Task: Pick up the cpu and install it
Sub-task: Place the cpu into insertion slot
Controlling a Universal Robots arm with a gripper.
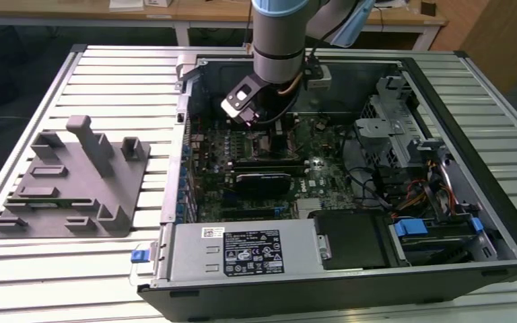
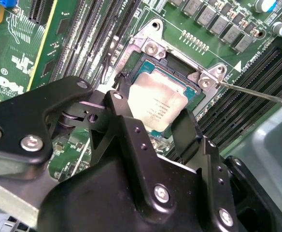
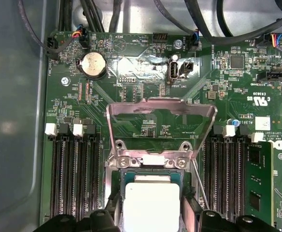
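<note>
The cpu, a small square chip with a silvery top, sits between my gripper's black fingers, right over the dark socket frame on the green motherboard. Both fingers are right at its opposite edges, with the gripper part open at about the chip's width. In the first wrist view the cpu lies low in the socket opening, and the metal load plate stands swung open behind it. I cannot tell whether the chip is fully seated. In the exterior view my gripper reaches down into the open computer case.
The thin retention lever sticks out beside the socket. Memory slots flank it on both sides. A silvery-grey block, the power supply and drive cages with cables crowd the case. A grey fixture rests on the table at the exterior view's left.
</note>
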